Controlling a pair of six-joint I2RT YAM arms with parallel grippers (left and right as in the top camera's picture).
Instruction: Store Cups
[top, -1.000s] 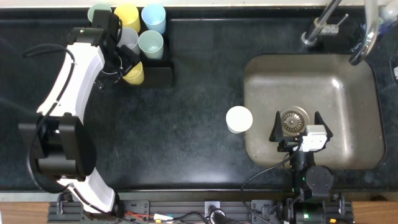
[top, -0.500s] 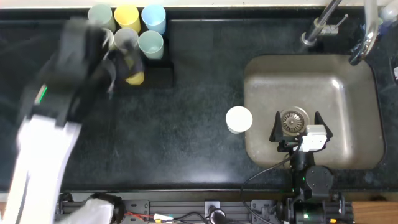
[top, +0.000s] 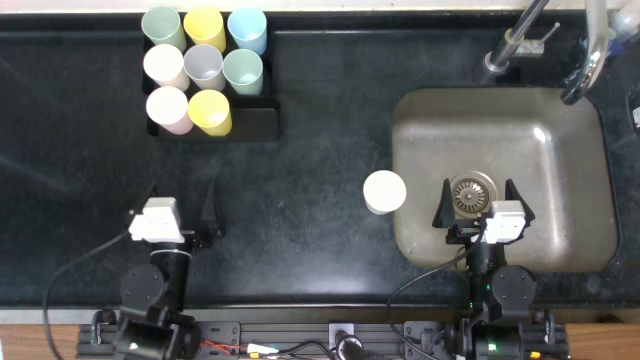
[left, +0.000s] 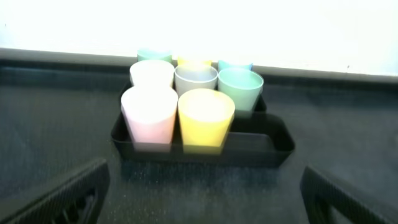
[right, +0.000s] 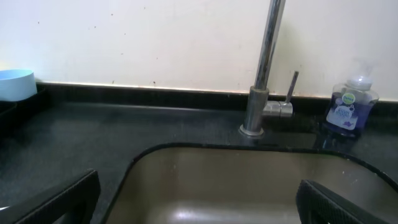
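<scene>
A black tray (top: 258, 121) at the back left holds several upright pastel cups, with a pink cup (top: 167, 108) and a yellow cup (top: 210, 112) in its front row. The left wrist view faces the same tray (left: 273, 146), pink cup (left: 148, 116) and yellow cup (left: 205, 117). One white cup (top: 384, 191) stands alone on the counter just left of the sink. My left gripper (top: 181, 205) is open near the front edge, well short of the tray. My right gripper (top: 478, 200) is open above the sink by the drain, holding nothing.
The steel sink (top: 560, 130) takes up the right side, with a faucet (right: 266, 74) behind it and a soap bottle (right: 350, 106) at the back right. The tray's right end has an unfilled slot. Dark countertop (top: 300, 220) lies open between tray and sink.
My left arm has drawn back from the tray to the front of the counter, gripper open. The cups it covered now show in the tray. The right arm has not moved.
</scene>
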